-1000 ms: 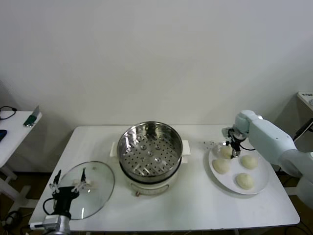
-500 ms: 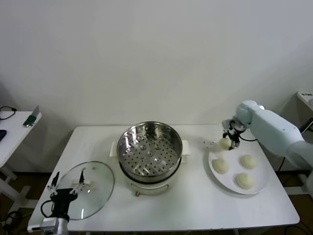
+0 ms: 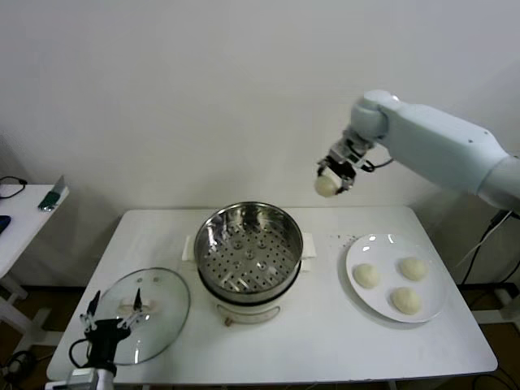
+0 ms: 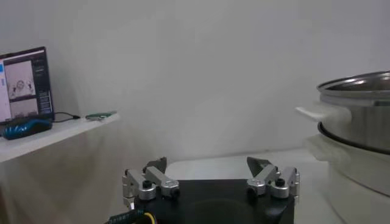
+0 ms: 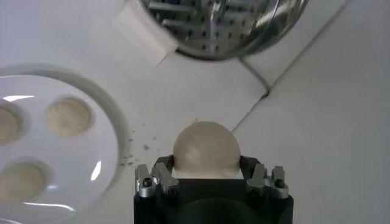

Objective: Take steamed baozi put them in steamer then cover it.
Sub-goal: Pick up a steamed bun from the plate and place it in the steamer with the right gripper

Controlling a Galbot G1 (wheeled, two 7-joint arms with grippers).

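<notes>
My right gripper (image 3: 331,179) is shut on a cream-white baozi (image 3: 326,185) and holds it high in the air, between the steamer (image 3: 249,246) and the white plate (image 3: 435,307). In the right wrist view the baozi (image 5: 206,148) sits between the jaws, with the steamer (image 5: 225,27) and the plate (image 5: 109,143) far below. Three baozi (image 3: 366,275) lie on the plate. The steel steamer basket is empty on its white pot base. My left gripper (image 3: 112,313) is open and idle at the table's front left, over the glass lid (image 3: 158,313); in the left wrist view it (image 4: 210,178) is empty.
A side table (image 3: 20,215) with small devices stands to the far left. The wall is close behind the table. The steamer's side (image 4: 359,131) shows beside my left gripper.
My right gripper has lifted one baozi off the plate and carried it up and to the left toward the steamer. The left arm has barely moved.
</notes>
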